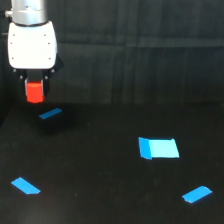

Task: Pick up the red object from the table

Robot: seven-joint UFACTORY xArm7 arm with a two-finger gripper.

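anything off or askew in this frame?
Nothing stands out. The red object sits squarely in the gripper, clear of the table. Blue tape pieces lie flat; nothing looks spilled or damaged.

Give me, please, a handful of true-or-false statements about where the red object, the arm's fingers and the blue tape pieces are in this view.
1. The red object is lying on the table. False: it is up between the fingers, clear of the surface.
2. The gripper is at the exterior view's left. True.
3. The large light-blue rectangle sits directly under the red object. False: it lies far toward the exterior view's right; a small blue tape strip is the piece nearest below the object.
4. Two more blue tape pieces lie near the bottom of the view, one at the left and one at the right. True.
5. The fingers are empty. False: they are closed on the red object.
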